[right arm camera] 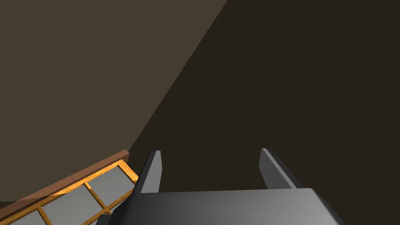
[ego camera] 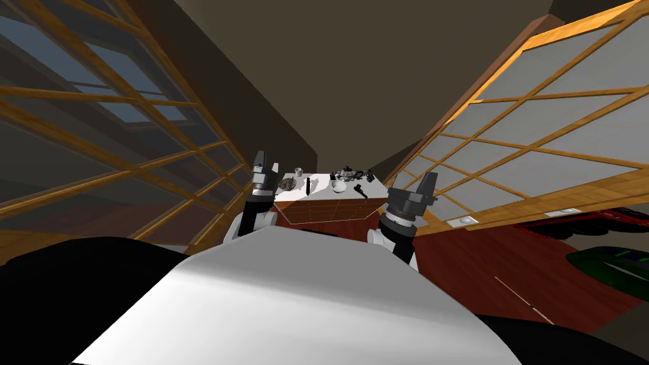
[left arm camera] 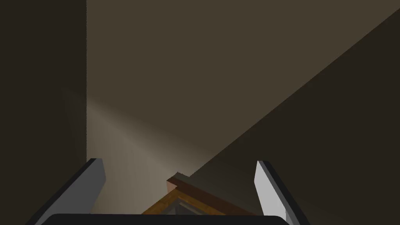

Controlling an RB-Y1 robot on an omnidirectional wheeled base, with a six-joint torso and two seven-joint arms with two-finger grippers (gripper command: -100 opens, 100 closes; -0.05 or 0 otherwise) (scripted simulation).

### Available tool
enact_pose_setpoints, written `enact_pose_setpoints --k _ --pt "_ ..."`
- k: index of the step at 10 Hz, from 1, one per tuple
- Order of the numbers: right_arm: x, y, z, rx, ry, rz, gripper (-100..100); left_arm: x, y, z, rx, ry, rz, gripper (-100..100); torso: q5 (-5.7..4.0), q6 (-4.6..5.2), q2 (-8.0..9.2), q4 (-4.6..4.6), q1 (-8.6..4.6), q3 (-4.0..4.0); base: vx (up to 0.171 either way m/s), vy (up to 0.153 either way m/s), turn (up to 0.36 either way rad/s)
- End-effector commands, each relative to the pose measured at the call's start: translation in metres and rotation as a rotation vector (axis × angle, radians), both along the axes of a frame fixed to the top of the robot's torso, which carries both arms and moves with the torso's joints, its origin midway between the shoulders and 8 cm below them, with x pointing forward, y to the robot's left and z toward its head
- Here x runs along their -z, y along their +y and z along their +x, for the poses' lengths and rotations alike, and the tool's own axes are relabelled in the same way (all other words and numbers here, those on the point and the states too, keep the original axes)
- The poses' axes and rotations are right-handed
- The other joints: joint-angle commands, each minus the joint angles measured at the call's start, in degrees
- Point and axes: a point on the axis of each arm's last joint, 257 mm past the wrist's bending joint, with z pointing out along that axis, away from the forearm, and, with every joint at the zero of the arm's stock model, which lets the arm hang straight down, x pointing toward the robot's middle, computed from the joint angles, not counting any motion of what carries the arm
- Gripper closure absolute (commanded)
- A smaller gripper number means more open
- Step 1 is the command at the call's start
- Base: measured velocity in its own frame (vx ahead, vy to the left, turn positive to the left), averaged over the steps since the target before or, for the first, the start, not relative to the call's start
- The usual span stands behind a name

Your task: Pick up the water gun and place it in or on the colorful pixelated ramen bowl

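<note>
Water gun (ego camera: 360, 190): in the head view the best candidate is the small black angled piece lying on the white top of the counter (ego camera: 323, 210), toward its right front corner. It is too small to confirm, and a dark cluster (ego camera: 347, 172) at the back edge could also hold it. Ramen bowl (ego camera: 287, 184): taken to be the mottled round dish at the left end of the same top. A plain white bowl (ego camera: 339, 186) sits between the two, with a cup (ego camera: 298, 171) behind. The counter is well ahead, out of arm's reach as I judge it. Left end effector (ego camera: 265, 166) and right end effector (ego camera: 430, 180) are both raised in front of the chest, carrying nothing. Latticed screens (ego camera: 539, 127) close in on either side, leaving a lane of red-brown floor (ego camera: 481, 253) toward the counter. Its corners sit near the screens, so room for a sideways swing looks tight. Left wrist view: left end effector (left arm camera: 179, 183) fingers spread wide, nothing between them. Right wrist view: right end effector (right arm camera: 213, 170) fingers likewise spread, empty. Handling judgement: a toy like this should be light, rigid and hollow, with a smooth skin liable to slip. Take it across the body near its balance point, not by a thin end. It lies low, so the fingers must come down close to the top; approach from above, clear of the white bowl.
</note>
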Motion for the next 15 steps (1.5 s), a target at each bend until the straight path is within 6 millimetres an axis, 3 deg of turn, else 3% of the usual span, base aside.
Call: enact_pose_setpoints --k 1,2,3,8,9,11,12,13,14,15 --pt "0.0 0.0 0.0 0.0 0.0 0.0 0 0.015 0.002 0.003 0.004 0.044 0.031 -100 0.0 0.0 0.0 0.0 0.0 0.0 -0.008 -0.024 -0.089" --pt "0.0 0.0 0.0 0.0 0.0 0.0 0 0.024 0.004 0.005 0.004 0.07 0.043 -100 -0.01 0.01 0.03 0.0 -0.06 0.01 -0.02 -0.04 -0.126" --pt "0.0 0.0 0.0 0.0 0.0 0.0 0 0.048 0.011 0.008 -0.003 0.136 0.062 -100 -0.02 0.01 0.07 0.01 -0.12 0.04 -0.024 -0.077 -0.168" --pt "0.0 0.0 0.0 0.0 0.0 0.0 0 0.132 0.044 0.004 -0.047 0.356 0.076 -100 -0.07 0.01 0.23 0.05 -0.3 0.13 -0.048 -0.089 -0.159" --pt "0.0 0.0 0.0 0.0 0.0 0.0 0 0.132 0.044 0.004 -0.047 0.356 0.076 -100 -0.07 0.01 0.24 0.05 -0.33 0.14 -0.033 -0.063 -0.038" --pt "0.0 0.0 0.0 0.0 0.0 0.0 0 0.171 0.061 -0.004 -0.073 0.455 0.074 -100 -0.05 0.0 0.15 0.04 -0.21 0.09 -0.025 -0.068 -0.143" --pt "0.0 0.0 0.0 0.0 0.0 0.0 0 0.171 0.061 -0.004 -0.073 0.455 0.074 -100 -0.06 0.01 0.17 0.04 -0.25 0.1 -0.029 -0.055 -0.063" --pt "0.0 0.0 0.0 0.0 0.0 0.0 0 0.191 0.07 -0.01 -0.087 0.506 0.072 -100 -0.05 -0.01 0.16 0.04 -0.19 0.1 -0.029 -0.054 -0.137" --pt "0.0 0.0 0.0 0.0 0.0 0.0 0 0.191 0.07 -0.01 -0.087 0.506 0.072 -100 -0.05 0.0 0.17 0.04 -0.18 0.1 -0.019 -0.046 -0.048" --pt "0.0 0.0 0.0 0.0 0.0 0.0 0 0.211 0.08 -0.018 -0.103 0.558 0.071 -100 -0.04 -0.01 0.13 0.04 -0.14 0.08 -0.008 -0.062 -0.124"
